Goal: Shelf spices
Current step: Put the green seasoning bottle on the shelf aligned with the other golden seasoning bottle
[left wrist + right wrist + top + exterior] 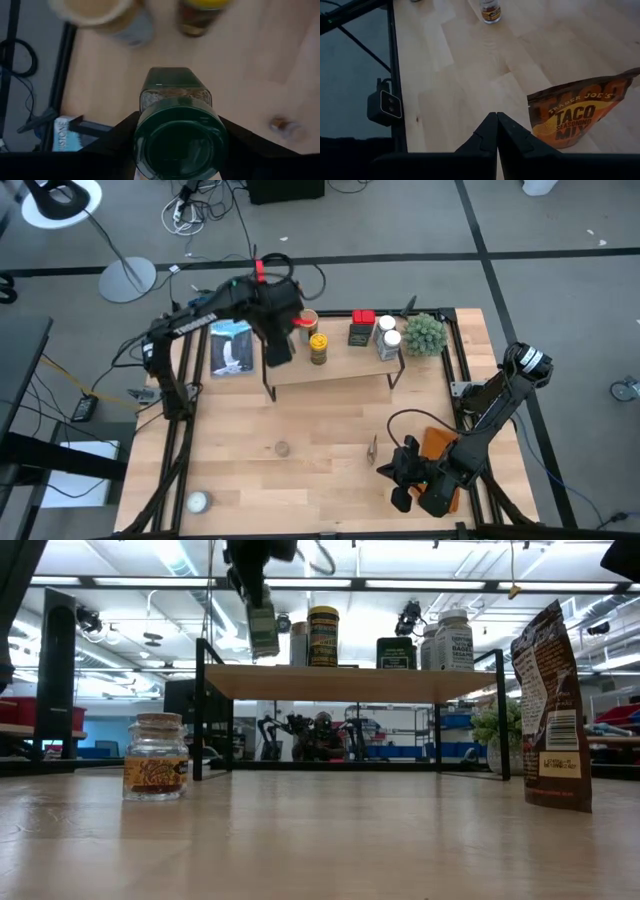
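High view: left gripper (277, 345) at shelf (340, 368) left end, right gripper (400, 472) parked near table front.
Low view: green-lidded jar (263, 628) hangs above plank edge — bare plank beneath.
Left wrist view: fingers (117, 137) clamp jar's sides.
Right wrist view: jaws closed, empty — taco seasoning pouch (580, 117) near.
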`<state>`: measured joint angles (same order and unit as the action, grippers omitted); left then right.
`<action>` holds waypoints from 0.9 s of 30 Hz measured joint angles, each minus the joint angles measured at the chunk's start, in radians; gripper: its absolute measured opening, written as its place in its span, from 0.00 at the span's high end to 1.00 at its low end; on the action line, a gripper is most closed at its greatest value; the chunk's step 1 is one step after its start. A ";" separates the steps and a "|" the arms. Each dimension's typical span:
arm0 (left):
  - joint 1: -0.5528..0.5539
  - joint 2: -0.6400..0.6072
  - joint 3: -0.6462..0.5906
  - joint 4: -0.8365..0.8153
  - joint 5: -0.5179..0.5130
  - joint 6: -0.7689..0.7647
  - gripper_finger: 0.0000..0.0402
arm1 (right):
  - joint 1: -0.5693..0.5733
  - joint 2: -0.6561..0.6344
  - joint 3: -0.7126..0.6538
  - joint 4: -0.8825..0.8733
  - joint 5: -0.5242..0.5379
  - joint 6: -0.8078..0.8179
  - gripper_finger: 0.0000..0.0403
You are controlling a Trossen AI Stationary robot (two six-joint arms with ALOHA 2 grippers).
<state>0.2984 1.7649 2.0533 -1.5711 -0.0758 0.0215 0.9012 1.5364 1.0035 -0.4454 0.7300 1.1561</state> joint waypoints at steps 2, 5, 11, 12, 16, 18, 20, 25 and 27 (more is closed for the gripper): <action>0.047 0.000 -0.010 0.000 0.010 0.031 0.48 | 0.000 0.000 0.000 0.002 0.000 0.013 0.99; 0.107 0.000 -0.029 0.000 0.038 0.074 0.48 | 0.000 0.000 0.000 0.003 0.000 0.035 0.99; 0.174 0.005 -0.057 -0.001 0.048 0.123 0.48 | 0.000 0.000 0.000 0.003 0.011 0.077 0.98; 0.176 0.005 -0.057 0.001 0.048 0.127 0.48 | 0.000 0.000 0.000 0.003 0.013 0.082 0.98; 0.177 0.005 -0.057 0.009 0.052 0.128 0.48 | -0.006 0.000 0.000 0.003 0.014 0.097 0.99; 0.174 0.005 -0.057 0.009 0.054 0.127 0.47 | -0.007 0.000 0.000 0.003 0.014 0.098 1.00; 0.172 0.005 -0.057 0.014 0.055 0.127 0.47 | -0.008 0.000 0.000 0.004 0.014 0.098 0.99; 0.163 0.005 -0.057 0.043 0.058 0.105 0.47 | -0.008 0.000 0.000 0.022 0.014 0.099 0.98; 0.161 0.005 -0.057 0.045 0.061 0.101 0.47 | -0.008 0.000 0.000 0.031 0.013 0.099 0.99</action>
<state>0.4598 1.7702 1.9965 -1.5260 -0.0150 0.1225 0.8932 1.5364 1.0035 -0.4149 0.7433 1.2552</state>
